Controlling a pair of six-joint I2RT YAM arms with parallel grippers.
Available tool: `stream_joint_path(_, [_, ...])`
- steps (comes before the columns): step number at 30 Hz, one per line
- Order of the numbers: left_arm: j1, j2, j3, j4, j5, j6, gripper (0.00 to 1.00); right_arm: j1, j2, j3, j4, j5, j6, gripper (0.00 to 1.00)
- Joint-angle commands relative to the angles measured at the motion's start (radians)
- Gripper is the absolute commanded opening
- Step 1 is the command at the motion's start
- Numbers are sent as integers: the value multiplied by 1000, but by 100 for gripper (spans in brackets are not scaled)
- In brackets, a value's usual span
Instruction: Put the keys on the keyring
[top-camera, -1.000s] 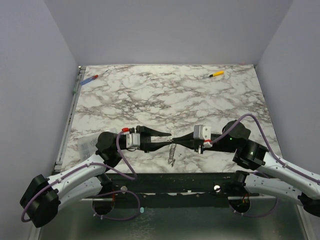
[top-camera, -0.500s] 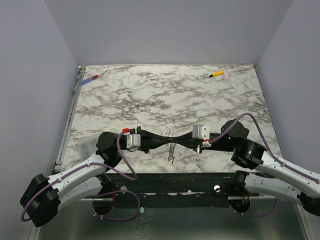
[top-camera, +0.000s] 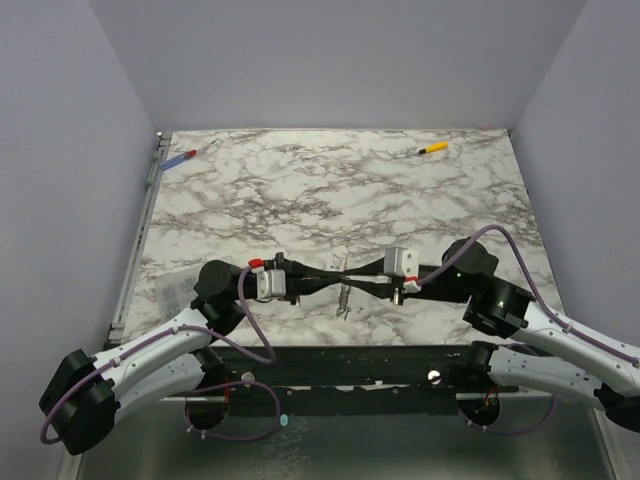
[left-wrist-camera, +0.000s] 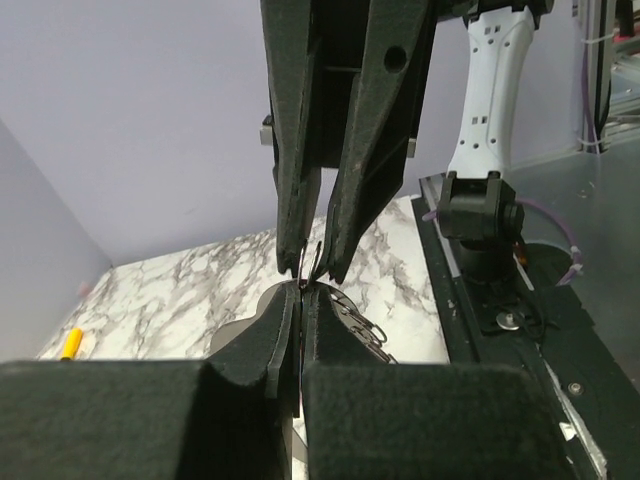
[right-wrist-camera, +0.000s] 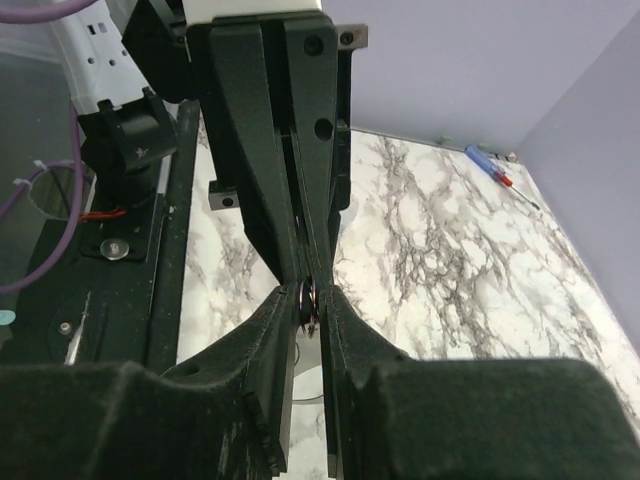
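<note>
My two grippers meet tip to tip above the near middle of the marble table (top-camera: 330, 190). My right gripper (top-camera: 352, 276) is opening around the keyring (right-wrist-camera: 310, 298), a thin dark loop with a glint between its pads. My left gripper (top-camera: 334, 273) is shut on the same loop's other side (left-wrist-camera: 311, 262). The keys (top-camera: 343, 298) hang under the meeting point as a small pale cluster. In the left wrist view they show beside my left finger (left-wrist-camera: 362, 322). Where the loop meets the keys is hidden by the fingers.
A blue-and-red tool (top-camera: 182, 158) lies at the far left corner and a yellow-handled tool (top-camera: 432, 149) at the far right. A pale clear packet (top-camera: 175, 291) lies by the left edge near my left arm. The black base rail (top-camera: 340, 358) runs along the near edge.
My left gripper was open beside the ring a second ago and has shut on it. The keys hang at about the same height. The right gripper has begun to open.
</note>
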Motion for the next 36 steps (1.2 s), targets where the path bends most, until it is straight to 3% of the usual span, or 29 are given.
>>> stream_joint_path(1, [-2, -12, 36, -93, -58, 78, 0, 3, -4, 69, -58, 20, 1, 27])
stream_joint_path(9, [-2, -19, 46, -149, -92, 115, 0, 3, 1, 130, -185, 59, -35, 42])
stream_joint_path(12, [-2, -19, 53, -183, -108, 138, 0, 3, 14, 182, -276, 100, -65, 56])
stream_joint_path(16, [-5, -12, 67, -240, -129, 169, 0, 3, 54, 268, -426, 154, -105, 61])
stream_joint_path(26, [-26, 39, 128, -422, -195, 252, 0, 3, 211, 405, -662, 239, -165, 60])
stream_joint_path(36, [-46, 56, 150, -493, -226, 285, 0, 4, 299, 419, -656, 264, -187, 46])
